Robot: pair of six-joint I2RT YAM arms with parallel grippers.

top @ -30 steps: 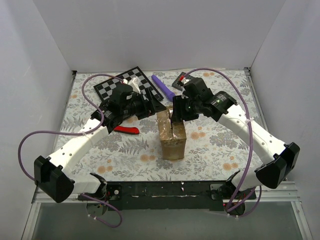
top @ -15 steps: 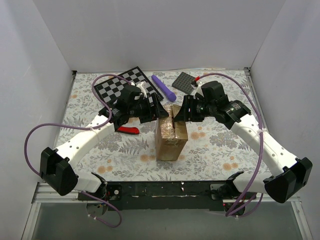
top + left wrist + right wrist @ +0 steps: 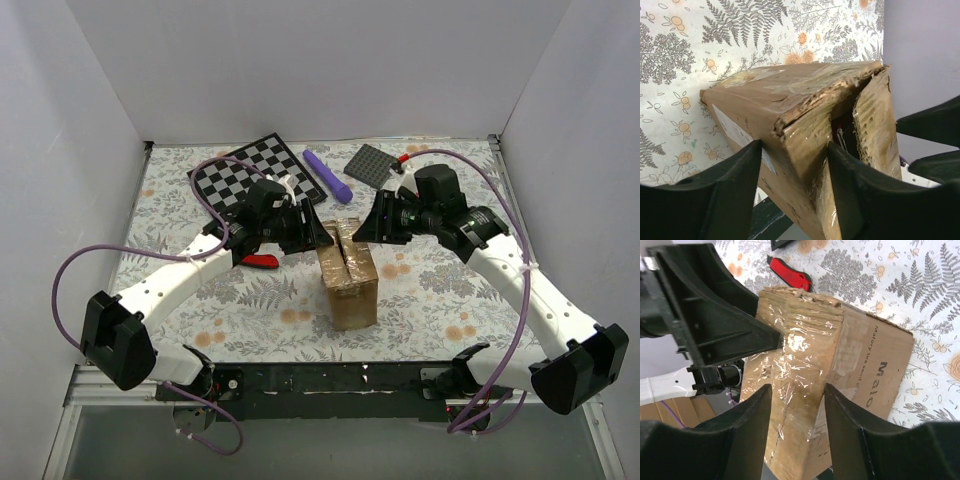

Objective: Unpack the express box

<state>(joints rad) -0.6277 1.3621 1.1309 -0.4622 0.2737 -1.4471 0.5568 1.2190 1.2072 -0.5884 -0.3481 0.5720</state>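
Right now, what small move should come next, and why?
Probably clamp the top flaps firmly before any pull: the left fingers and right fingers each straddle one flap of the express box, whose seam already gapes, but a firm grip is not evident.

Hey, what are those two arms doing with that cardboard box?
Both arms are at the top of the express box. The left gripper and the right gripper each straddle a taped top flap from opposite sides. The seam between the flaps is already torn open. Whether they grip yet is unclear.
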